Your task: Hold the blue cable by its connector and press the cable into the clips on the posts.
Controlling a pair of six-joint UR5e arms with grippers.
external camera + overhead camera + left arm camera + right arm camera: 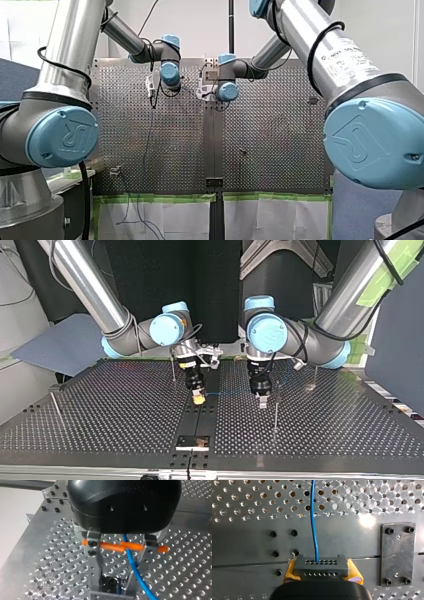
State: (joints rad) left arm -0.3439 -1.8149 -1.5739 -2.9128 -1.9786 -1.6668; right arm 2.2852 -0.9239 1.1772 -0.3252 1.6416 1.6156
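Note:
My right gripper (322,574) has its yellow pads (290,571) shut on the grey connector (322,566). The blue cable (313,517) leaves the connector and runs ahead over the perforated table. In the top view my right gripper (198,399) hangs low over the table's middle seam, with my left gripper (262,401) close beside it. In the left wrist view the metal fingers (92,552) of my left gripper (113,584) stand apart, with the blue cable (133,565) passing loosely between them. A thin post (276,410) stands just beside my left gripper.
More thin posts stand on the table (100,405), one behind my right gripper (173,367), one at the top view's left (55,407) and one at its right (315,375). A small bolted metal plate (397,555) lies beside the connector, near the table's edge (192,442).

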